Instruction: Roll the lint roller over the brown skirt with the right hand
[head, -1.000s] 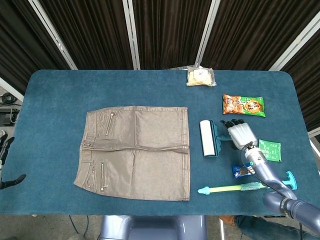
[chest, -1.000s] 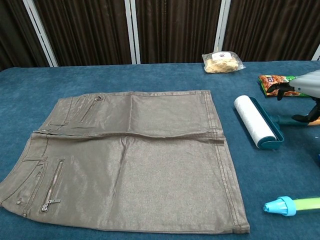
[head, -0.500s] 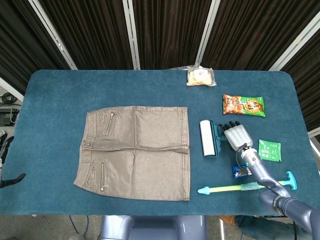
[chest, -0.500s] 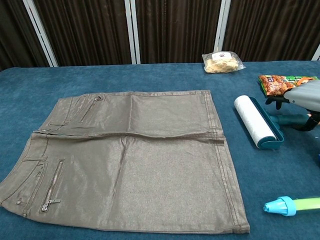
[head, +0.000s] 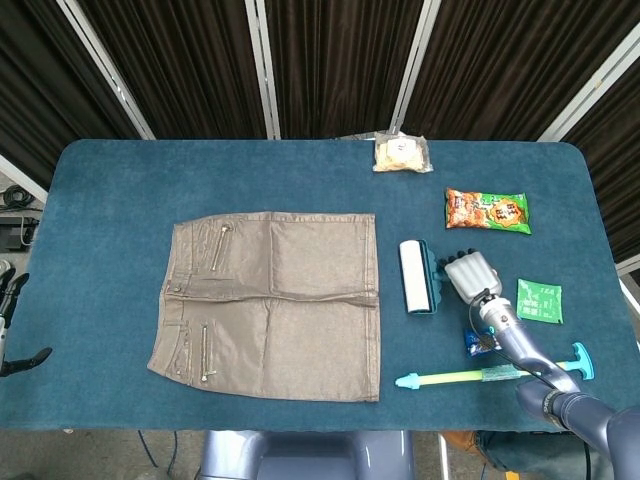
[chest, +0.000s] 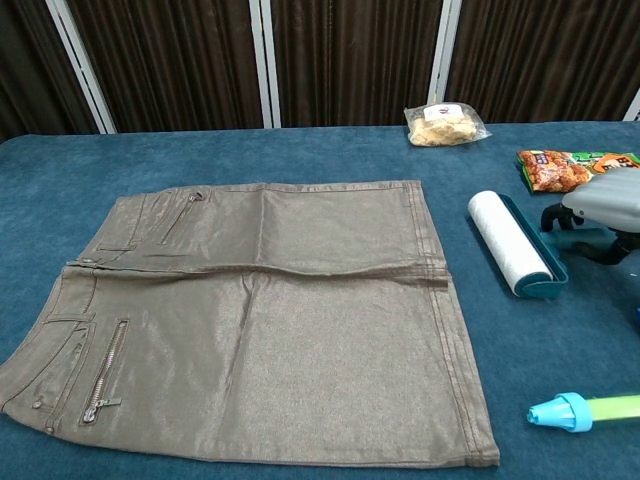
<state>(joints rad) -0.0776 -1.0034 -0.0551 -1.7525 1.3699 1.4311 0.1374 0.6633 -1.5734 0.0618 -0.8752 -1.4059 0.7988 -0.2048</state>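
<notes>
Lint roller (head: 413, 277): lies on the table just right of the brown skirt's hem, white roll facing the skirt, teal cradle and handle on the far side; not yet lifted, not touching the cloth.
Left hand (head: 12, 325): only dark fingertips are seen at the far left edge of the head view, off the table; the fingers are spread.
Brown skirt (head: 270, 303): laid flat at centre-left, waistband to the left, hem to the right; a crease runs across the middle; no contact from either hand.
Right hand (head: 472, 277): over the last second it has been lowered and drawn in toward the roller's handle, palm down; it is now seen just over the handle. Fingers are extended and a little apart; nothing is seen held. Contact with the handle cannot be confirmed, since the hand covers it in both views.
Meaning for task: judged to be the reach phase, grasp not yet closed; rolling is entirely still to be done.
Snack bags (head: 486, 210): orange packet beyond the right hand, a pale bag (head: 402, 153) at the far edge, a green sachet (head: 539, 300) to the right; all apart from the roller.
Teal-tipped tool (head: 470, 374): lies near the front edge, under the right forearm.
</notes>
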